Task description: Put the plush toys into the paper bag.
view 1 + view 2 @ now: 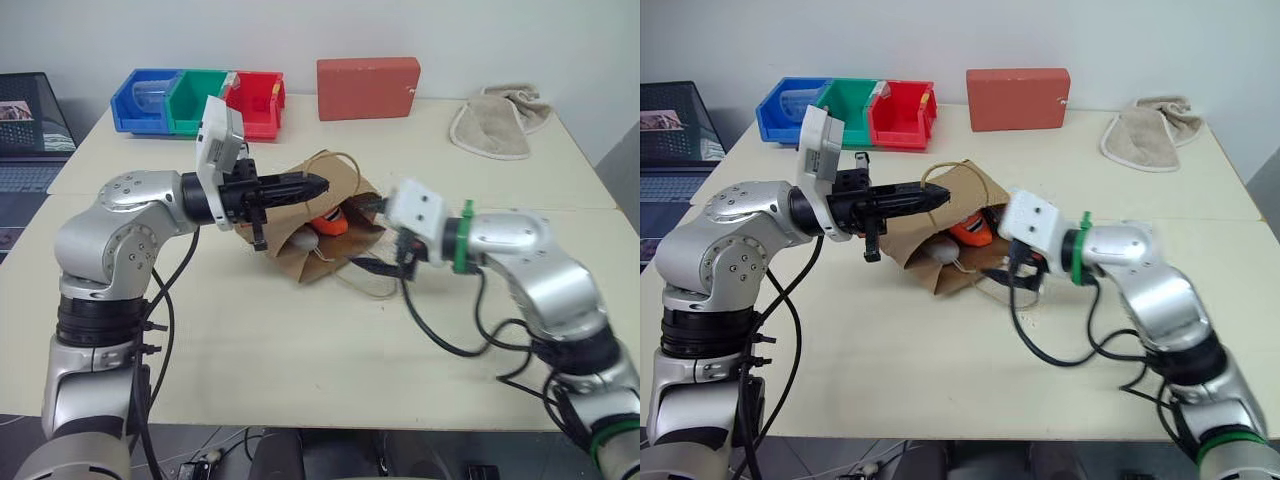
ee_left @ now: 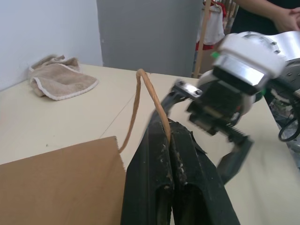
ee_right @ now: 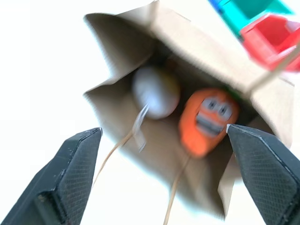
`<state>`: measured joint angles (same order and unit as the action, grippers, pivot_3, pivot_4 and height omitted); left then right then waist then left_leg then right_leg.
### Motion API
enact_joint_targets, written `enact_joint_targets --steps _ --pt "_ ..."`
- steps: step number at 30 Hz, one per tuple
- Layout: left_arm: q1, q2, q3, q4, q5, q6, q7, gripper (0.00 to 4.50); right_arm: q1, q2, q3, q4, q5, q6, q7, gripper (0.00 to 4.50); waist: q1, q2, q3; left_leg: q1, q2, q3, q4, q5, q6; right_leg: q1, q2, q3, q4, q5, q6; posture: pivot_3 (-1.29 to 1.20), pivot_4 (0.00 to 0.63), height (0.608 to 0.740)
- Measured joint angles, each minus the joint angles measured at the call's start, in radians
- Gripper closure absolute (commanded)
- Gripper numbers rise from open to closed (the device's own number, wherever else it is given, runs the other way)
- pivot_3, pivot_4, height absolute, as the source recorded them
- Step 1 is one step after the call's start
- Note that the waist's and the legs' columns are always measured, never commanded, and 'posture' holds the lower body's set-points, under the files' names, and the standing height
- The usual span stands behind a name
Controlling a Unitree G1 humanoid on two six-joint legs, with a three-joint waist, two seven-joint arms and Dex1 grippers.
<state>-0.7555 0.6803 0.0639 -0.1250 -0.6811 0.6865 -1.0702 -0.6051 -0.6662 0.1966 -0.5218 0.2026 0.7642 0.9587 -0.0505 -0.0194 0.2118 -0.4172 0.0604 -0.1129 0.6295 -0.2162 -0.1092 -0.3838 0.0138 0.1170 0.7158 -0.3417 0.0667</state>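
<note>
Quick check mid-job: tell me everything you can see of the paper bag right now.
The paper bag is plain brown kraft paper, creased, lying on its side on the table with its mouth open toward the right gripper, whose fingers stand wide apart in front of it. Inside lie the orange carrot and the white egg toy. The left gripper, shut, pinches one thin twisted-paper handle, holding the upper edge up. The other handle trails on the table.

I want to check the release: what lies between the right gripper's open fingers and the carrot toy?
Nothing: in the right wrist view, right gripper faces the carrot toy directly inside the paper bag.
</note>
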Motion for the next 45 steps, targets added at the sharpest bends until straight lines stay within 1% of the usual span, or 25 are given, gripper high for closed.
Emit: enact_joint_targets --steps 1,3,5,7,8,10,13,14,16,18,19,20,21,24,25,26,27,30,32,35,38,41,45 --pt "0.000 0.000 0.000 0.000 0.000 0.000 0.000 4.50 0.031 -0.019 -0.012 -0.023 0.019 0.010 0.003 0.05 -0.001 0.000 0.000 0.000 0.000 0.000 0.000 0.000 0.000 0.000 0.000 0.000 0.000 0.000 0.000 0.00 0.150 0.740" --pt "0.000 0.000 0.000 0.000 0.000 0.000 0.001 4.50 0.071 -0.021 -0.024 -0.032 0.026 0.020 -0.017 0.05 -0.009 0.000 0.000 0.001 0.000 0.001 0.000 0.000 0.000 0.000 0.000 0.001 0.000 0.000 0.000 0.00 0.150 0.740" --pt "0.000 0.000 0.000 0.000 0.000 0.000 0.005 4.50 0.120 0.049 -0.050 0.007 0.013 0.038 -0.112 0.05 -0.014 -0.001 -0.001 0.002 0.001 0.001 0.001 0.000 0.000 0.001 0.001 0.001 0.001 0.000 0.000 0.00 0.150 0.740" --pt "0.000 0.001 0.000 -0.001 0.000 0.000 0.008 4.50 0.163 0.124 -0.049 0.103 -0.009 0.049 -0.204 0.05 -0.014 -0.001 -0.001 0.002 0.000 0.001 0.001 0.001 0.000 0.001 0.001 0.002 0.001 0.000 -0.001 0.00 0.150 0.740" --pt "0.000 0.001 0.000 -0.001 0.000 0.000 0.009 4.50 0.175 0.137 -0.040 0.145 -0.023 0.051 -0.229 0.05 -0.013 -0.001 0.000 0.001 0.000 0.001 0.001 0.001 0.000 0.000 0.001 0.002 0.001 0.000 -0.001 0.00 0.150 0.740" --pt "0.000 0.004 0.001 0.000 0.000 0.000 0.009 4.50 0.178 0.164 -0.027 0.215 -0.034 0.047 -0.268 0.05 -0.012 -0.001 0.000 0.001 0.000 0.002 0.001 0.001 0.000 0.000 0.000 0.002 0.001 0.000 0.000 0.00 0.150 0.740" --pt "-0.001 0.005 0.001 -0.001 0.000 0.000 0.009 4.50 0.137 0.223 -0.015 0.298 -0.044 0.041 -0.309 0.05 -0.015 -0.001 0.000 0.001 0.001 0.002 0.000 0.001 0.000 0.000 0.001 0.002 0.001 0.000 -0.001 0.00 0.150 0.740" --pt "-0.001 0.005 0.001 -0.001 0.000 0.000 0.009 4.50 0.119 0.241 -0.013 0.325 -0.047 0.038 -0.322 0.21 -0.015 0.000 0.000 0.001 0.001 0.001 0.000 0.001 0.000 0.000 0.001 0.002 0.001 0.000 -0.001 0.00 0.150 0.740" --pt "-0.001 0.006 0.001 -0.001 0.000 0.000 0.009 4.50 0.100 0.253 -0.011 0.364 -0.059 0.026 -0.337 0.63 -0.015 0.000 0.000 0.001 0.000 0.001 0.000 0.001 0.000 0.000 0.001 0.002 0.001 0.000 -0.001 0.00 0.150 0.740" --pt "-0.001 0.013 0.001 -0.002 0.001 0.000 0.010 4.50 0.098 0.253 -0.010 0.388 -0.063 0.024 -0.338 1.30 -0.012 0.000 0.000 0.000 0.000 0.001 0.000 0.001 0.000 -0.001 0.001 0.001 0.000 0.000 -0.001 0.00 0.150 0.740" --pt "-0.001 0.017 0.001 -0.002 0.001 0.000 0.011 4.50 0.098 0.253 -0.008 0.389 -0.061 0.024 -0.330 1.78 -0.010 0.000 0.000 0.000 0.000 0.001 -0.001 0.000 0.000 -0.001 0.001 0.001 0.000 0.000 -0.001 0.00 0.150 0.740" --pt "-0.001 0.017 0.001 -0.002 0.001 0.000 0.011 4.50 0.098 0.253 -0.007 0.388 -0.059 0.024 -0.327 2.01 -0.009 0.000 0.000 0.000 0.000 0.001 -0.001 0.000 0.000 -0.001 0.001 0.001 0.000 0.000 -0.001 0.00 0.150 0.740" --pt "-0.001 0.017 0.001 -0.002 0.001 0.000 0.012 4.50 0.098 0.252 -0.004 0.387 -0.056 0.027 -0.319 2.35 -0.009 0.000 0.000 0.000 0.000 0.001 -0.001 0.001 0.000 -0.001 0.001 0.001 0.000 0.000 -0.001 0.00 0.150 0.740" --pt "-0.001 0.018 0.001 -0.002 0.001 0.000 0.013 4.50 0.098 0.246 0.017 0.386 -0.052 0.029 -0.295 3.60 -0.009 0.000 0.000 0.001 0.000 0.001 0.000 0.001 0.000 -0.001 0.001 0.001 0.000 0.000 -0.001 0.00 0.150 0.740" --pt "-0.001 0.018 0.001 -0.002 0.001 0.000 0.013 4.50 0.098 0.246 0.019 0.386 -0.050 0.030 -0.291 3.81 -0.009 0.000 0.000 0.001 0.000 0.001 0.000 0.001 0.000 0.000 0.001 0.001 0.000 0.000 -0.001 0.00 0.150 0.740" --pt "-0.001 0.018 0.001 -0.002 0.001 0.000 0.015 4.50 0.099 0.245 0.022 0.384 -0.044 0.032 -0.283 4.22 -0.009 0.000 0.000 0.001 0.000 0.001 0.000 0.001 0.000 -0.001 0.001 0.001 0.000 0.000 -0.001 0.00 0.150 0.740" --pt "-0.001 0.018 0.001 -0.002 0.001 -0.001 0.017 4.50 0.100 0.241 0.023 0.375 -0.040 0.037 -0.279 4.46 -0.009 0.000 0.000 0.001 0.000 0.001 0.000 0.001 0.000 -0.001 0.001 0.001 0.000 0.000 -0.001 0.00 0.150 0.740" --pt "-0.001 0.023 0.001 -0.002 0.000 0.001 0.017 4.50 0.102 0.233 0.013 0.335 -0.003 0.075 -0.263 4.46 -0.009 0.000 0.000 0.000 0.000 0.001 0.000 0.001 0.000 -0.001 0.001 0.001 0.000 0.000 -0.001 0.00 0.150 0.740" --pt "-0.001 0.043 0.009 -0.002 -0.004 0.007 0.013 4.50 0.103 0.206 -0.017 0.273 0.053 0.125 -0.239 4.46 -0.009 0.000 0.000 0.000 0.000 0.001 -0.001 0.000 0.000 -0.001 0.001 0.001 0.000 0.000 -0.001 0.00 0.150 0.740" --pt "-0.002 0.076 0.051 0.001 -0.025 0.033 0.013 4.50 0.091 0.111 -0.107 0.182 0.134 0.195 -0.195 4.46 -0.006 0.000 0.000 0.000 0.000 0.001 0.000 0.000 0.000 0.000 0.000 0.001 0.000 0.000 0.000 0.00 0.150 0.740" --pt "-0.014 0.080 0.075 0.006 -0.028 0.042 0.025 4.50 0.066 -0.023 -0.204 0.095 0.234 0.266 -0.122 4.46 0.000 0.000 0.000 0.000 0.000 0.001 0.000 0.000 0.000 0.000 0.001 0.001 -0.001 0.000 0.000 0.00 0.150 0.740" --pt "-0.030 0.078 0.075 0.006 -0.027 0.041 0.035 4.50 0.042 -0.117 -0.267 0.041 0.336 0.317 -0.053 4.46 -0.001 0.000 0.000 0.001 0.000 0.001 0.000 0.000 0.000 0.000 0.001 0.001 -0.001 0.000 0.000 0.00 0.150 0.740" --pt "-0.074 0.033 0.067 0.008 -0.027 0.034 0.037 4.50 -0.035 -0.217 -0.308 0.058 0.451 0.389 0.010 4.46 -0.002 0.000 0.000 0.001 0.000 0.002 0.000 0.000 0.000 0.000 0.000 0.001 -0.001 0.000 0.000 0.00 0.150 0.740"
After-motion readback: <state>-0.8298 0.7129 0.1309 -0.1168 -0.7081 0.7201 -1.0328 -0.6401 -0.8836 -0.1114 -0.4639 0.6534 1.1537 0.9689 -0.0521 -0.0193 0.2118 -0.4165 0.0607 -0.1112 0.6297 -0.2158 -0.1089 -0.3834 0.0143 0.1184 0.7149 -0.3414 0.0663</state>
